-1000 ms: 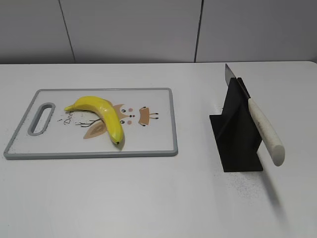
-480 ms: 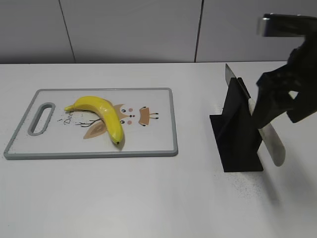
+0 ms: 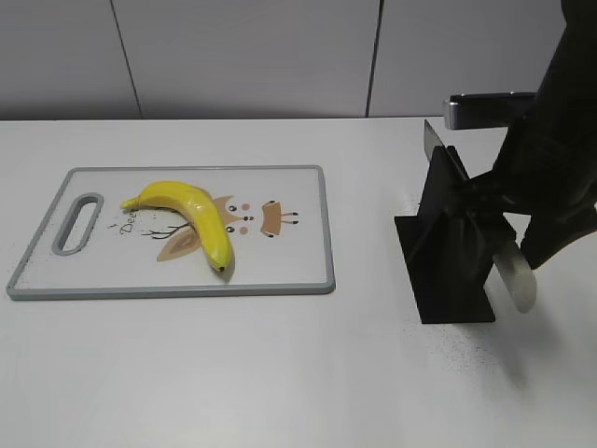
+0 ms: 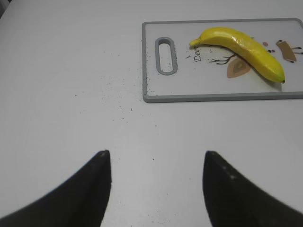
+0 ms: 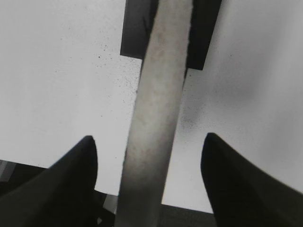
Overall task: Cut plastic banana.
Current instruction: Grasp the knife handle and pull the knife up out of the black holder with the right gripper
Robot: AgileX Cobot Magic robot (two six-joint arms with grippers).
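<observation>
The yellow plastic banana (image 3: 191,217) lies on the grey-rimmed cutting board (image 3: 308,271), also seen in the left wrist view (image 4: 241,46). A knife with a cream handle (image 3: 515,276) rests slanted in a black stand (image 3: 446,252). My right gripper (image 3: 499,224) is open and straddles the knife handle (image 5: 158,109), fingers apart on either side without touching it. My left gripper (image 4: 156,156) is open and empty over bare table, nearer than the board's handle end; it does not show in the exterior view.
The cutting board (image 4: 151,97) has a slotted handle (image 3: 79,222) at its left end. The white table meets a grey wall at the back. Dark specks lie around the stand's base (image 3: 457,350).
My right arm came into view from the upper right and lowered onto the knife handle, its open fingers now on either side of it. The banana, board and knife have not moved.
</observation>
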